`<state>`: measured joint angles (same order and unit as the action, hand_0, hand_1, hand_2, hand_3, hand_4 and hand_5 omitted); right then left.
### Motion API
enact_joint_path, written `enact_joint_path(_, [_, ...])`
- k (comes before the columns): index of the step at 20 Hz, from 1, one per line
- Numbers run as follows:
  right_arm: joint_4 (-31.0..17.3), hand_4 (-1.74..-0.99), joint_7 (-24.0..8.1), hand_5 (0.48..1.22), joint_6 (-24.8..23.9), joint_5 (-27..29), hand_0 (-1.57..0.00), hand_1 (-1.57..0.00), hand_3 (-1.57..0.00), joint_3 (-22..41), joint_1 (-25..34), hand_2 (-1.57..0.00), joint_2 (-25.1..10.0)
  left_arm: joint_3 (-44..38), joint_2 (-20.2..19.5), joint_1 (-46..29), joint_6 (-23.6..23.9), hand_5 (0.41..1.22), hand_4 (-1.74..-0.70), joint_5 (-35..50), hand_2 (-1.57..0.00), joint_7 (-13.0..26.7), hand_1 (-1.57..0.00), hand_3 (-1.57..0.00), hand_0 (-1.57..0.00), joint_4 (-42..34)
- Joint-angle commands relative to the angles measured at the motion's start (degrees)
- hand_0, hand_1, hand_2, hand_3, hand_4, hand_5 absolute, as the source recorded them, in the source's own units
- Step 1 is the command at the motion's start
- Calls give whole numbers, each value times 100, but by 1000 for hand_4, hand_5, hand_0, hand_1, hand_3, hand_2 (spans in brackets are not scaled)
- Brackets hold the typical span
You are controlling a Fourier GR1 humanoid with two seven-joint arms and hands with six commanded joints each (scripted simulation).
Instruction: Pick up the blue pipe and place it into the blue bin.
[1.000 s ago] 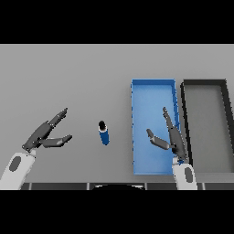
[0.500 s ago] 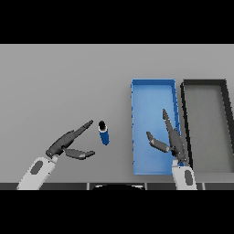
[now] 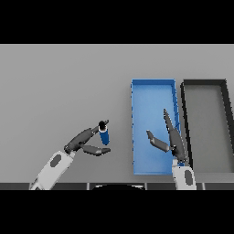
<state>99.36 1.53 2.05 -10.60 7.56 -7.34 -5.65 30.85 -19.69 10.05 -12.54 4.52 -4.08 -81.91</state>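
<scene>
The blue pipe (image 3: 104,135), a short cylinder with a dark top end, stands upright on the grey table left of the blue bin (image 3: 152,93). My left hand (image 3: 83,139) is right at it, open, with straight fingers reaching behind it and the thumb on its near side. The pipe still rests on the table. My right hand (image 3: 172,135) hovers open over the right side of the blue bin, fingers pointing away from me. Nothing lies in the bin.
A black bin (image 3: 204,89) stands directly right of the blue bin, its long side against it. Both bins run lengthwise away from me.
My left hand has travelled right from the table's left side up to the pipe, fingers and thumb now bracketing it. The right hand and the pipe have stayed put.
</scene>
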Motion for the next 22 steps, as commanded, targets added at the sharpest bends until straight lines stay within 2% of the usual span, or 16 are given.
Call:
enact_joint_path(1, [-13, -1204, -3, 607, 4, 6, 1, 1, 1, -15, 61, 1, -14, 38, 64, 116, 24, 459, -1136, -116, 1, -3, 1, 1, 1, 147])
enact_joint_path(4, [28, -1204, 18, 607, -18, -32, 1, 1, 1, 14, 10, 1, 10, 17, 355, 275, -107, 495, -1171, 83, 1, -173, 1, 1, 1, 338])
enact_joint_path(7, [3, -1204, 103, 605, 6, -5, 1, 1, 1, -7, -72, 1, -14, -19, 627, 382, -15, 558, -1240, 104, -39, -290, -2, -6, 1, 571])
enact_joint_path(8, [25, -1196, 95, 603, 3, -16, 1, 1, 1, -32, -55, 1, -58, -31, 693, 376, 10, 585, -1267, 128, -110, -326, -40, -43, 1, 599])
enact_joint_path(10, [4, -1198, 79, 605, -1, 19, 1, 1, 1, -33, -62, 1, -14, -93, 790, 430, 88, 651, -1317, 196, -357, -238, -265, -215, -100, 624])
enact_joint_path(11, [8, -1199, 66, 605, -7, 47, 1, 1, 1, -55, -33, 1, -11, -106, 854, 342, 70, 765, -1342, 296, -539, -286, -458, -486, -289, 612])
enact_joint_path(12, [-5, -1196, 91, 604, -8, 35, 1, 1, 1, -53, -43, 1, -17, -125, 942, 340, 105, 856, -1416, 340, -733, -227, -677, -703, -504, 681])
enact_joint_path(14, [-1, -1195, 68, 604, 47, 69, 1, 1, 1, -14, -16, 1, 7, 13, 966, 306, 131, 988, -1526, 142, -1035, -267, -999, -1009, -888, 640])
enact_joint_path(16, [-3, -1198, -9, 604, 19, 86, 1, 1, 1, -79, 38, 1, -32, 131, 938, 244, 51, 1072, -1600, 118, -1228, -567, -1205, -1174, -1134, 628])
enact_joint_path(17, [22, -1195, -21, 603, 14, 86, 1, 1, 1, -103, 35, 1, -67, 170, 963, 249, 143, 1101, -1626, 69, -1296, -514, -1278, -1225, -1221, 583])
enact_joint_path(20, [-31, -1192, -24, 602, 54, 113, 1, 1, 1, -65, 33, 1, -17, 137, 931, 215, 227, 1160, -1680, 66, -1430, -706, -1421, -1351, -1392, 467])
enact_joint_path(22, [-9, -1189, 23, 603, 47, 53, 1, 1, 1, -23, 35, 1, -16, 117, 1049, 260, 410, 1182, -1702, 79, -1481, -677, -1475, -1406, -1456, 291])
